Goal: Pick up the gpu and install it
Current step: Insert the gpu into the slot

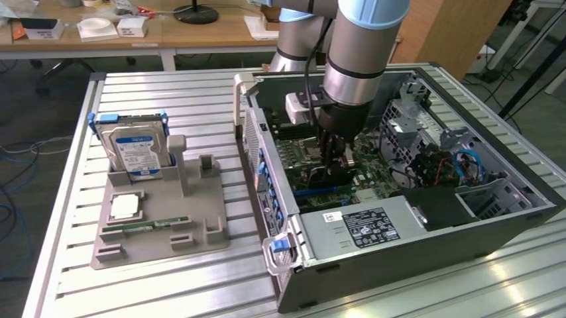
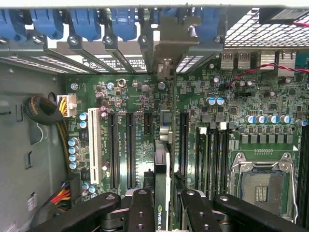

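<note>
Exterior view: the arm reaches down into the open PC case (image 1: 495, 225), which lies on its side on the bench (image 1: 159, 285). The gripper (image 1: 335, 165) is low over the motherboard (image 1: 305, 136), approx. in the middle of the case. To the exterior view's left, a grey holder (image 1: 164, 228) stands on the bench with the silver hard drive (image 1: 132, 154) upright in it and a green memory stick (image 1: 142, 227) lying flat; these are not part of this job.

Wrist view: the gripper (image 2: 161, 208) is clenched on the gpu (image 2: 162, 193), with a black finger (image 2: 141, 210) on each side of the thin card. The card is seen edge-on, with a green logo on it, and it runs away from the camera toward the rear brackets w/ blue latches (image 2: 123, 21). It sits above the motherboard (image 2: 260, 96) between two long black slots (image 2: 129, 150), close to the slot (image 2: 183, 145) beside the memory sockets. I cannot tell if the card edge is already in a slot or only above it.

To do this step well, I judge the card must stay upright and parallel to the slot, and its metal end must line up w/ the bracket opening (image 2: 166, 67). Pressure should go straight down and even along the length, not on one corner, bc a tilted card can jam or bend contacts. The empty CPU socket (image 2: 263, 186) is near, so no sideways slide there.
</note>
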`<state>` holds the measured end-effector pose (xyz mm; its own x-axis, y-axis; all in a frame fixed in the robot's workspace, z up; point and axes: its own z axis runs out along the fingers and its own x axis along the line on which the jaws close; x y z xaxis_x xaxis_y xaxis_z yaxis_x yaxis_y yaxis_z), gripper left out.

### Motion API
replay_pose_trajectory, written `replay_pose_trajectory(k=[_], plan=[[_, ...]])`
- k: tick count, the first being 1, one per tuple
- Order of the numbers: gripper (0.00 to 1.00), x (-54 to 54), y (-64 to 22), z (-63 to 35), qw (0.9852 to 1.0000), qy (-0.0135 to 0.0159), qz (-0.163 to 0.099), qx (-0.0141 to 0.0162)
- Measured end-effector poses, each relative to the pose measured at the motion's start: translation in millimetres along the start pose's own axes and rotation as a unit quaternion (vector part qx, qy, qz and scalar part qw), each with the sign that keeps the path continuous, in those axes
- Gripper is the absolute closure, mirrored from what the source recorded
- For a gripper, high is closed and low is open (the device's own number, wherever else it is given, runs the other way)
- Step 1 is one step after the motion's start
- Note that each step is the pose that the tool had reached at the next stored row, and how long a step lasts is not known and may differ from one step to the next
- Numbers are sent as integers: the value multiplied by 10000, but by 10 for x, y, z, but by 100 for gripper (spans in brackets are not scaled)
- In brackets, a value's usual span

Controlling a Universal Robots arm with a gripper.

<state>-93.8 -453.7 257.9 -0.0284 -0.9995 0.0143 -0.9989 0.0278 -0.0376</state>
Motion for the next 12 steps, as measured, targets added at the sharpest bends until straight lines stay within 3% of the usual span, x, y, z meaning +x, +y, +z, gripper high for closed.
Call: replay_pose_trajectory(k=[4,12], plan=[[74,0,-5,-51,10000,0,-1,0],[74,0,-15,-40,10000,0,-1,0]])
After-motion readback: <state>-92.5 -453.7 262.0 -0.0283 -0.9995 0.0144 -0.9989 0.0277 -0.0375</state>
